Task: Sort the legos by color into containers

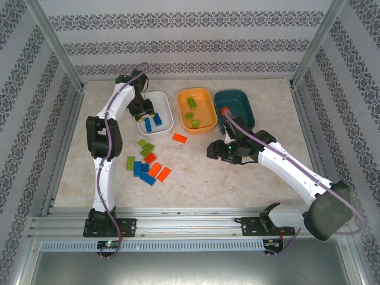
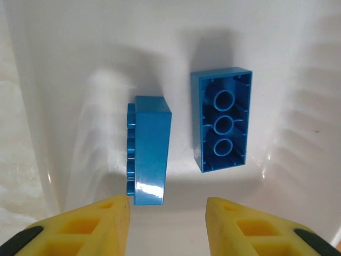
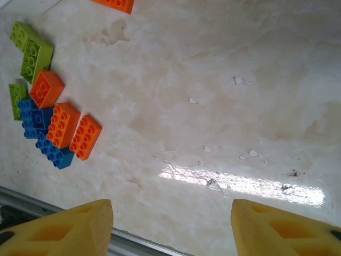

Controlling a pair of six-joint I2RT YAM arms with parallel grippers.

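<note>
Blue legos (image 2: 151,152) lying in the white dish (image 2: 48,80) could be clipped by a low retreat of the open, empty left gripper (image 2: 167,209); the right gripper (image 3: 170,213) is likewise held open.

Orange, blue, green legos (image 3: 63,125) cluster left on pale table (image 3: 224,106).

pale marbled table (image 1: 202,175): white dish (image 1: 160,94), orange dish (image 1: 181,113) and teal dish (image 1: 240,95) in a row at the far side; loose bricks (image 1: 147,166) clustered left; one orange brick (image 1: 179,138) lying apart.
</note>
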